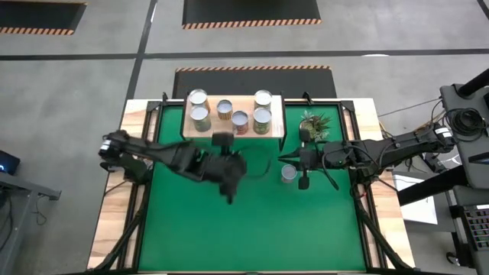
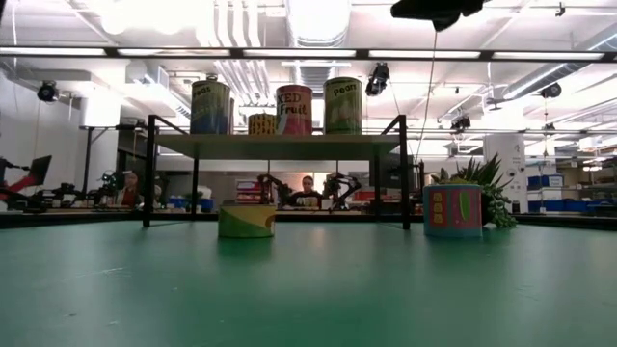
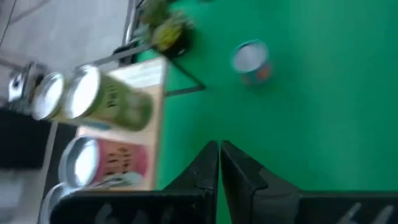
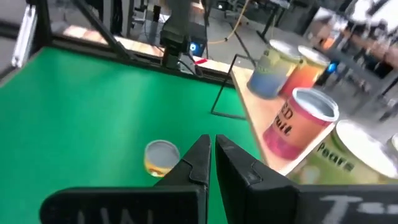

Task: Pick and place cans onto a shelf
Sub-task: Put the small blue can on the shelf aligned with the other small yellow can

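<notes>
The light-wood shelf point(image 1: 234, 131) on black legs stands at the table's far middle, and several cans point(image 1: 240, 121) stand upright on it point(image 2: 294, 109). One can point(image 1: 288, 173) with a coloured label point(image 2: 451, 210) stands on the green table near the shelf's right end. A short yellow-labelled can point(image 2: 246, 220) stands on the table farther left; my left arm hides it in the high view. My left gripper point(image 3: 219, 152) is shut and empty above the table in front of the shelf point(image 1: 238, 169). My right gripper point(image 4: 211, 146) point(image 1: 294, 158) is shut and empty, high beside the right can.
A small potted green plant point(image 1: 313, 126) stands at the shelf's right end, behind the right can point(image 2: 477, 188). Open green table point(image 1: 252, 237) lies toward the near edge. People show in the room beyond the table point(image 2: 307, 193).
</notes>
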Controlling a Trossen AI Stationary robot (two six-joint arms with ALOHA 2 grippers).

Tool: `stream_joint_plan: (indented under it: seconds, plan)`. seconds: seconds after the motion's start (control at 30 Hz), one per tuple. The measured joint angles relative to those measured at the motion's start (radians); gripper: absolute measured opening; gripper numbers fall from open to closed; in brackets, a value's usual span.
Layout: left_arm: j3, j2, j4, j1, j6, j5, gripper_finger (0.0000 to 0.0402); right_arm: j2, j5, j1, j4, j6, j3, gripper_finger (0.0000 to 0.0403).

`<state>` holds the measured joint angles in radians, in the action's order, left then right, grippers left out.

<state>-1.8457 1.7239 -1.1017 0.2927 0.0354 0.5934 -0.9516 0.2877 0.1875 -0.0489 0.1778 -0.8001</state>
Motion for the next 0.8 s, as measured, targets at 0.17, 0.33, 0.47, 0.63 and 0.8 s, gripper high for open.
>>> stream_joint_plan:
  seconds: [0.17,0.33,0.47,0.63,0.8]
  plan:
    - [0.263,-0.150,0.222,0.086,-0.001,0.002,0.0000,-0.007,0.000,0.013,-0.102,-0.201,0.000,0.0013]
    - [0.535,-0.316,0.515,0.134,-0.048,0.002,0.0000,-0.054,-0.004,0.025,-0.241,-0.450,0.002,0.0013]
    - [0.712,-0.456,0.771,0.137,-0.142,0.003,0.0000,-0.119,0.000,0.023,-0.430,-0.642,-0.018,0.0013]
    - [0.877,-0.615,0.980,0.135,-0.223,0.004,0.0000,-0.193,0.000,0.024,-0.597,-0.728,-0.061,0.0013]
    - [0.972,-0.756,1.045,0.135,-0.234,0.004,0.0000,-0.208,0.000,0.024,-0.661,-0.736,-0.056,0.0013]
